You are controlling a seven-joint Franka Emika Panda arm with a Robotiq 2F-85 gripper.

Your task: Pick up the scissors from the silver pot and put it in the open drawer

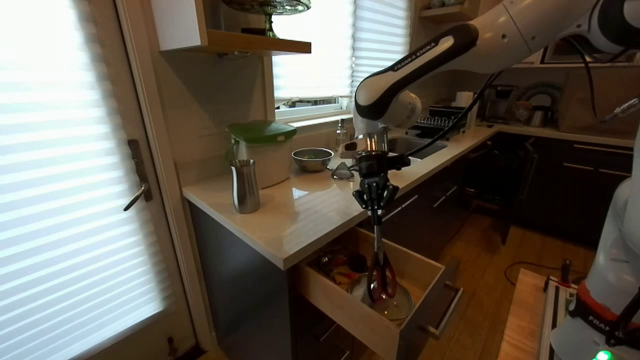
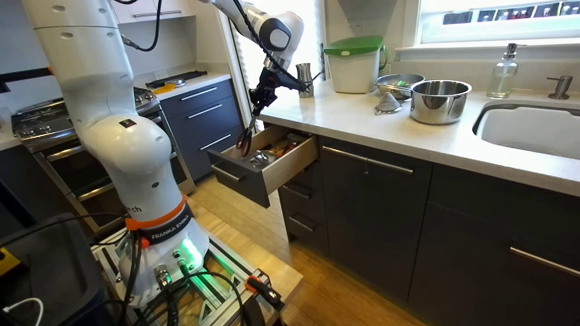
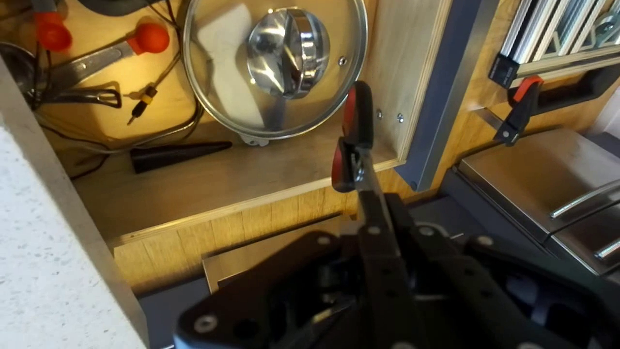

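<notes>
We see the scissors [image 3: 361, 128] hanging over the open drawer [image 1: 350, 314]. In both exterior views they hang with the blades up and the black and red handles down. The fingers [image 3: 407, 220] are above the drawer too. They are clamped on the blades of the scissors, with one finger on each side, as the wrist view shows. We cannot tell how close the handles are to the things in the drawer.

Inside the drawer, near its front, lies a glass lid [image 3: 319, 104] with a shiny knob [image 3: 288, 53]. Farther back in the drawer we see metal tools [image 3: 99, 60] with red ends. A dark, thin thing [image 3: 179, 154] lies next to the long side of the drawer, and we cannot tell what it is.

The drawer sticks out from under a pale table [image 1: 310, 220]. On the table, well apart from the drawer and to the right of it in an exterior view, stands the silver pot [image 2: 439, 106]. A tall metal cup [image 1: 246, 190] stands upright on the table, to the left of the drawer in an exterior view. Back past the drawer, we see a white bin [image 1: 272, 162] with a green top [image 1: 262, 131] and a silver bowl [image 1: 312, 164] on the table.
</notes>
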